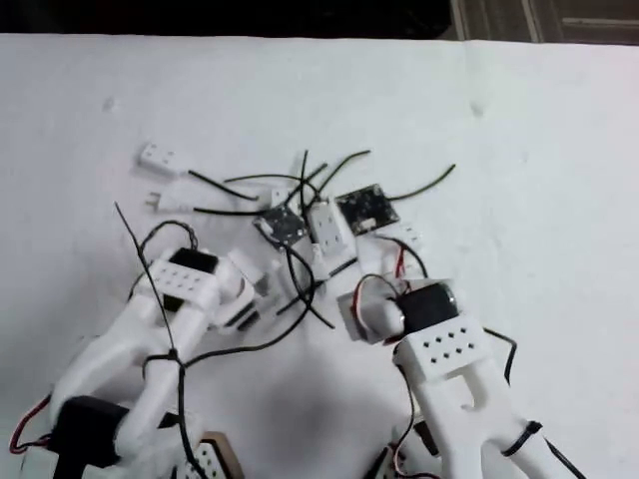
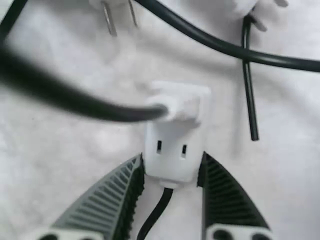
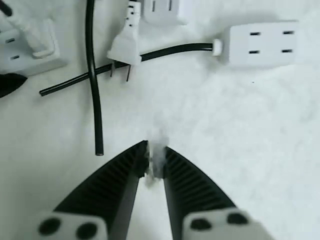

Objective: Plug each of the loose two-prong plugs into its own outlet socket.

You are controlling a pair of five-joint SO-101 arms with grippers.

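Left wrist view shows the left gripper clamped on an outlet socket, right wrist view shows the right gripper pinched together near a loose two-prong plug, likely light, rigid, best gripped behind its prongs

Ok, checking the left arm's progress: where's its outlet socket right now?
In the left wrist view the white outlet socket sits between the left end effector's fingers, with a corded plug seated at its far end.

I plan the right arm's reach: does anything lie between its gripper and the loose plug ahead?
Mostly bare table. A black cable crosses the prongs of the loose plug, on the side facing the right gripper.
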